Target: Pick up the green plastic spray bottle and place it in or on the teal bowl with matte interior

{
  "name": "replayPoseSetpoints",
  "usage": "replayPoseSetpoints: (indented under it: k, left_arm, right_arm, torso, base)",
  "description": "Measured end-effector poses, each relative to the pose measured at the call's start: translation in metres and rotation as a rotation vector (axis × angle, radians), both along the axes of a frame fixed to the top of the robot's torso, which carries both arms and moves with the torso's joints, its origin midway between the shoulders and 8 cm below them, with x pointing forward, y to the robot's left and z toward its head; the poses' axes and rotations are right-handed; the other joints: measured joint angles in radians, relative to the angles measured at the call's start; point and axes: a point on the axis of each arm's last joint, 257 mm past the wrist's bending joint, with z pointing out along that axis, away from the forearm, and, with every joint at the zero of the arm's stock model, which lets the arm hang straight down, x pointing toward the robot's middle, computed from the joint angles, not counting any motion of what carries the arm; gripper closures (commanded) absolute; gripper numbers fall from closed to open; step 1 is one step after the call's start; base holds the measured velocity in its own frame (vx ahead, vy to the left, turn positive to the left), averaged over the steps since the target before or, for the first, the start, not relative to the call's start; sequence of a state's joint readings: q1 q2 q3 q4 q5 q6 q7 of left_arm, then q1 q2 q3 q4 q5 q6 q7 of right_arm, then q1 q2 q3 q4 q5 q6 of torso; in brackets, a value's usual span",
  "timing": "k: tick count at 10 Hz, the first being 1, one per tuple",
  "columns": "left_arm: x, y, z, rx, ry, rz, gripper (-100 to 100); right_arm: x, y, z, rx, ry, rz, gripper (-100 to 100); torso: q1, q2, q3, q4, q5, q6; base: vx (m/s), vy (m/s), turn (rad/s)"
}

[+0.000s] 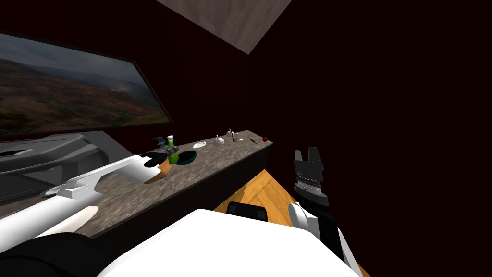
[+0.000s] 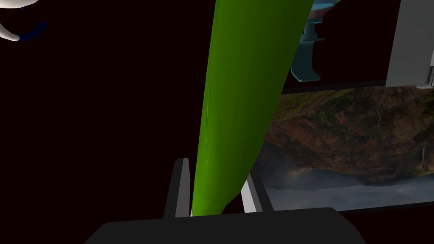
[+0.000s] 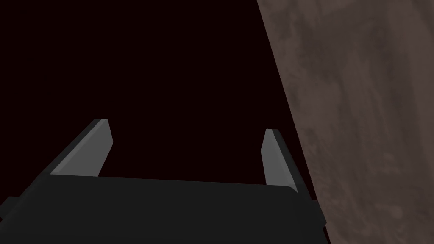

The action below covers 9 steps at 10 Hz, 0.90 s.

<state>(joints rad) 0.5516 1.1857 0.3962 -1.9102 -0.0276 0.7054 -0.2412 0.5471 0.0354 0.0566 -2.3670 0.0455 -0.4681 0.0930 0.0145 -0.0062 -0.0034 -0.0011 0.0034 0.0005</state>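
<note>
The green spray bottle (image 1: pixel 172 155) with a white top stands upright in my left gripper (image 1: pixel 166 153), held over the stone counter. Just right of it sits the dark teal bowl (image 1: pixel 188 157). In the left wrist view the green bottle body (image 2: pixel 246 97) runs up between the two fingers (image 2: pixel 183 186), which press its sides, and a separate pale blue object shows behind it. My right gripper (image 1: pixel 308 157) is raised off the counter's right end; its fingers (image 3: pixel 87 150) stand wide apart with nothing between them.
The mottled grey-brown counter (image 1: pixel 158 192) runs from near left to far right. On its far part lie a white dish (image 1: pixel 199 144), small white vessels (image 1: pixel 219 141) and a small red thing (image 1: pixel 264 139). A large landscape screen (image 1: pixel 67 91) stands behind. Wood floor (image 1: pixel 259 192) lies beside the counter.
</note>
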Motion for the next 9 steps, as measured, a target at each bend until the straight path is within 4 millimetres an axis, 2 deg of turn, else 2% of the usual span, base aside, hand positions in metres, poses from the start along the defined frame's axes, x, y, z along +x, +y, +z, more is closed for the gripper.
replayPoseSetpoints:
  k: [4, 5, 6, 9]
  left_arm:
    - [-0.014, 0.009, -0.009, -0.056, -0.004, 0.067, 100]
    - [-0.018, 0.011, -0.011, -0.070, -0.006, 0.083, 100]
    - [-0.018, 0.012, -0.010, -0.072, -0.009, 0.085, -100]
    - [-0.018, 0.012, -0.010, -0.071, -0.009, 0.085, -100]
  right_arm:
    - [0.000, 0.000, 0.000, 0.000, 0.000, 0.000, 0]
    - [0.000, 0.000, 0.000, 0.000, 0.000, 0.000, 0]
    - [0.000, 0.000, 0.000, 0.000, 0.000, 0.000, 0]
    - [0.000, 0.000, 0.000, 0.000, 0.000, 0.000, 0]
  torso:
    - [0.001, 0.001, 0.001, 0.001, 0.001, -0.001]
    - [0.003, 0.003, 0.002, 0.001, 0.001, -0.002]
    - [-0.004, 0.005, 0.003, 0.002, 0.001, -0.003]
    - [-0.013, 0.007, 0.004, 0.002, -0.002, -0.003]
  base:
    - [0.043, 0.197, -0.186]
    - [0.006, 0.104, -0.049]
    - [0.004, 0.021, 0.001]
    - [0.001, 0.003, 0.000]
